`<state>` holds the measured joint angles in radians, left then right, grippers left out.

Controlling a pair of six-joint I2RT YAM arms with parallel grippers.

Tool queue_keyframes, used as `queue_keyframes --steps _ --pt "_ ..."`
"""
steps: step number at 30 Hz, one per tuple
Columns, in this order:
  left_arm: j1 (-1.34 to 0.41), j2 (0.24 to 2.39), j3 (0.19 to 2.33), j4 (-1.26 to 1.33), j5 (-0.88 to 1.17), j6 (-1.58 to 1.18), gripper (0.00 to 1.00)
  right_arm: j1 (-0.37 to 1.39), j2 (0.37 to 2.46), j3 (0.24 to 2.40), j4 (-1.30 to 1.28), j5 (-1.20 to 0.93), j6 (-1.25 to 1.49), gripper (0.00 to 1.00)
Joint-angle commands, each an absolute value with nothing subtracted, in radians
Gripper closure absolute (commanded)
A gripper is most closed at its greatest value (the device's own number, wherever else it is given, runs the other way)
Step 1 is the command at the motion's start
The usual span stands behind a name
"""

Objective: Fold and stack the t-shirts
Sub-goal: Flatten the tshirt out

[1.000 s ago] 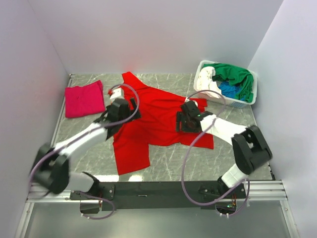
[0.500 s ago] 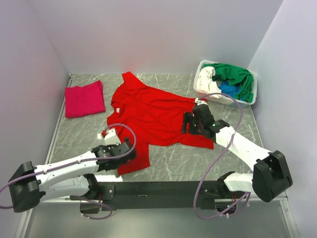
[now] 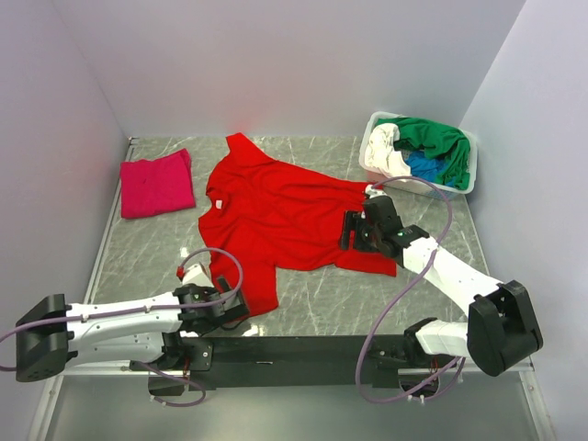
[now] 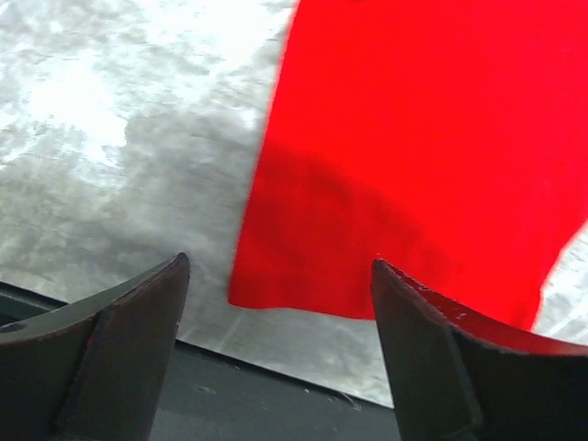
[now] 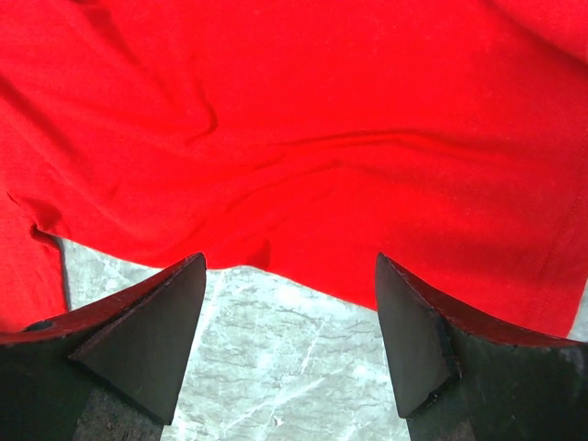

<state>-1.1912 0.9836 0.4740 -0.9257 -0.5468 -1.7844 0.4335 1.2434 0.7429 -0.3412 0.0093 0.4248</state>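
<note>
A bright red t-shirt [image 3: 285, 220] lies spread flat on the marble table, also filling the left wrist view [image 4: 413, 156] and the right wrist view [image 5: 303, 119]. My left gripper [image 3: 223, 308] is open and empty, low over the shirt's near-left corner by the table's front edge; its midpoint [image 4: 280, 276] sits over that corner. My right gripper [image 3: 353, 231] is open and empty over the shirt's right side; its midpoint [image 5: 289, 266] lies at the cloth's edge. A folded magenta-pink shirt [image 3: 156, 184] lies at the far left.
A white plastic basket [image 3: 439, 191] at the back right holds green [image 3: 436, 138], white [image 3: 384, 152] and blue [image 3: 424, 167] shirts. Walls close in left, back and right. The dark front rail [image 4: 230, 395] runs just below the left gripper.
My left gripper has drawn back from the shirt's left shoulder to its near-left corner at the front edge. My right gripper has shifted slightly right along the shirt. The shirt lies uncovered.
</note>
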Motion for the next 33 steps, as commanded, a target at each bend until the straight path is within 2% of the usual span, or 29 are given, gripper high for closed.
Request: queue_keyframes --steps 1,7,12,27,33 --pt "-1.2 0.94 0.442 -0.908 -0.546 -1.844 0.16 0.425 1.226 0.733 -0.299 0.003 0.411 0.2" --pt "-1.198 0.974 0.416 -0.861 -0.531 -1.824 0.22 0.425 1.23 0.733 -0.296 -0.018 0.416 0.2" --pt "-1.198 1.0 0.422 -0.85 -0.517 -1.79 0.31 0.425 1.226 0.73 -0.296 -0.017 0.417 0.2" --pt "-1.2 1.163 0.491 -0.854 -0.459 -1.672 0.33 0.423 1.213 0.73 -0.295 -0.026 0.414 0.2" --pt "-1.2 1.204 0.508 -0.839 -0.43 -1.623 0.37 0.425 1.213 0.73 -0.293 -0.031 0.414 0.2"
